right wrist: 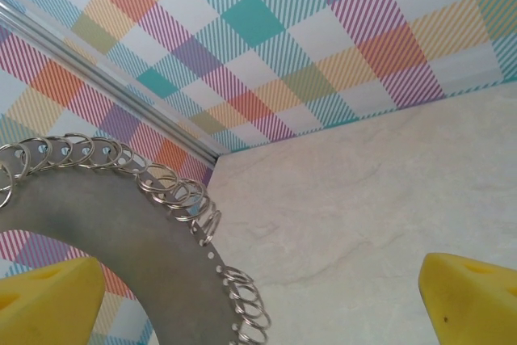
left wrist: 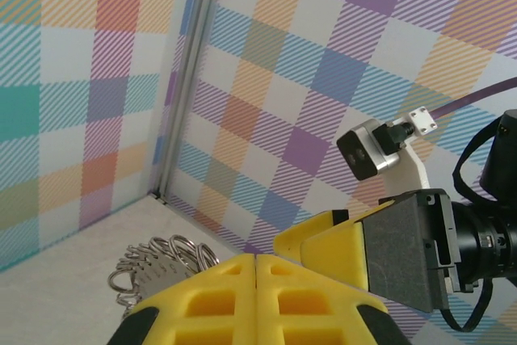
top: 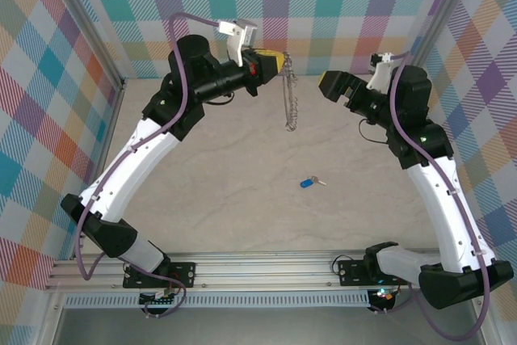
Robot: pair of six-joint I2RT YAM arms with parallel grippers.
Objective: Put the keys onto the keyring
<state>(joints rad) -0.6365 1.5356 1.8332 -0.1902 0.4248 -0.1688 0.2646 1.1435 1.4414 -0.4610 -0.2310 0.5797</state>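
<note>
Keyring (top: 286,98) served as the landmark for everything else. Well below it lay the pale marbled table (top: 226,199). The left gripper (top: 279,64) met the keyring at its top edge, fingers pressed shut on the rim, so the hoop hung free beneath them with its small loops (left wrist: 157,268) bunched along the edge. The right gripper (top: 333,86) stood just beside the keyring on the opposite side, its jaws spread wide and holding nothing. The blue-headed key (top: 308,183) rested flat on the table, below the keyring and well apart from it, with neither gripper touching it. The biggest risk looked to be the hoop itself: pinched at a single spot on a thin rim, it could probably swing or pivot in the fingers if the left arm moved sharply, or slide out altogether. The open right gripper was close enough that a careless turn away might knock the hoop or snag the loops. The key was likely the hardest part: tiny and lying flat, it could skid away from closing fingertips or be caught crooked, leaving its hole turned away from the loop.
</note>
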